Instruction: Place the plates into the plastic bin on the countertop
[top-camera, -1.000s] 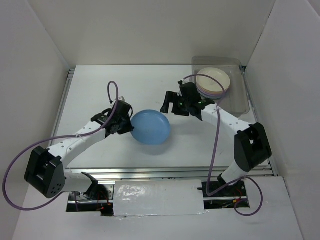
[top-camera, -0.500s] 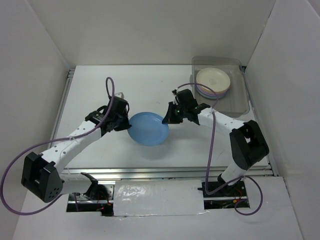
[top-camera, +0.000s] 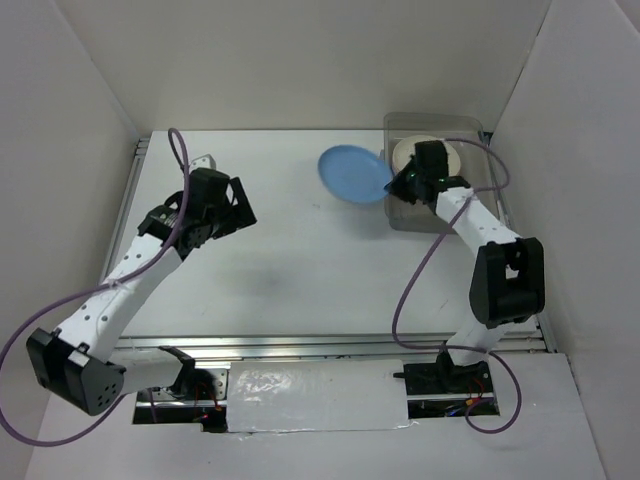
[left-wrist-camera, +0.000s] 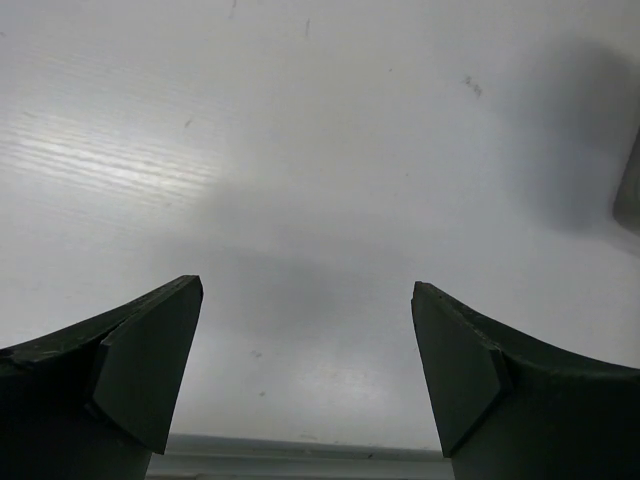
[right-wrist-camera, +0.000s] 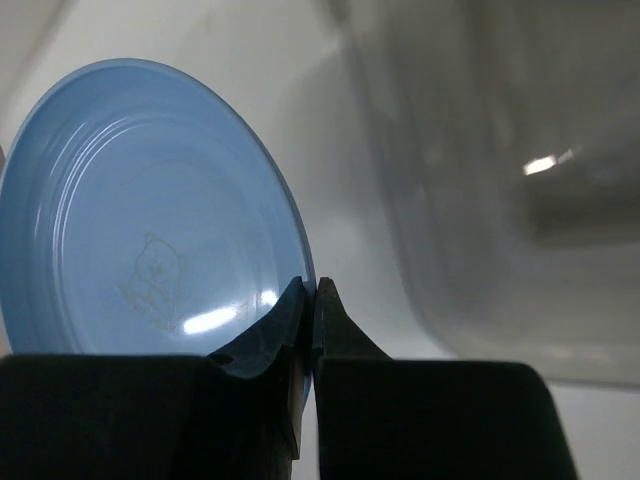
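1. Your right gripper (top-camera: 394, 186) (right-wrist-camera: 312, 292) has its fingers pressed together on the rim of the blue plate (top-camera: 353, 173) (right-wrist-camera: 150, 210), pinching it at about the plate's 4 o'clock edge in the top view.
2. The blue plate hangs tilted from that pinch, its hollow face turned to the right wrist camera. A faint drawing shows near its middle.
3. The plate is at 9 o'clock of the plastic bin (top-camera: 482, 212) (right-wrist-camera: 480, 180), just beside the bin's left wall. From the pictures you cannot tell whether plate and wall touch.
4. The plastic bin stands in the 1 o'clock corner of the countertop (top-camera: 300, 265) (left-wrist-camera: 300, 150).
5. Inside the bin lies a cream plate (top-camera: 404, 152), largely hidden by the right arm (top-camera: 470, 222). Under it lie more plates.
6. Your left gripper (top-camera: 241, 200) (left-wrist-camera: 305, 300) has its fingers spread wide with nothing between them, only bare countertop.
7. The left gripper is at about 10 o'clock on the countertop, well apart from both the blue plate and the bin.
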